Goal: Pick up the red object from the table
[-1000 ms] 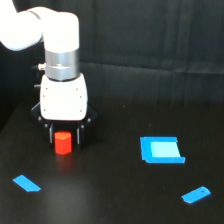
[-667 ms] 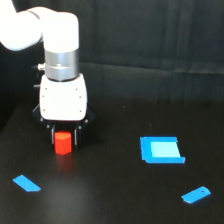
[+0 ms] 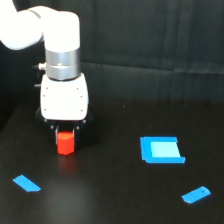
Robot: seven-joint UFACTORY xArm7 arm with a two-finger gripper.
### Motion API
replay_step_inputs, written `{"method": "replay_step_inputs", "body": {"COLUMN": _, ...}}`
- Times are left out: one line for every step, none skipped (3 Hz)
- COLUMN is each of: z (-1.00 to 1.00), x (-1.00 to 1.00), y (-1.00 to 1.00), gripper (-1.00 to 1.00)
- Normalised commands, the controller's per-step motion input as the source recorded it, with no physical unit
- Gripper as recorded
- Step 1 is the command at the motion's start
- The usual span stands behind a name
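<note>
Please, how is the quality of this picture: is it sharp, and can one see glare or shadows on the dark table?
Exterior view: soft overall, edges slightly blurred. The black table has a faint sheen, with a dim reddish reflection under the red block. The white arm is bright, nearly washed out. The pincer is dark against the dark background, so its fingers are hard to see.

3 flat blue pieces lie well apart: a large square piece (image 3: 161, 149) toward the exterior view's right, a small strip (image 3: 196, 194) below it, another small strip (image 3: 26, 183) at lower left. A dark curtain (image 3: 150, 35) hangs behind.
</note>
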Motion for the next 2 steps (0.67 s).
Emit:
{"method": "replay_step_inputs", "body": {"z": 0.94, "x": 0.19, "y": -0.01, "gripper": -1.00}}
{"method": "replay_step_inputs", "body": {"z": 0.99, "x": 0.18, "y": -0.08, "gripper": -1.00}}
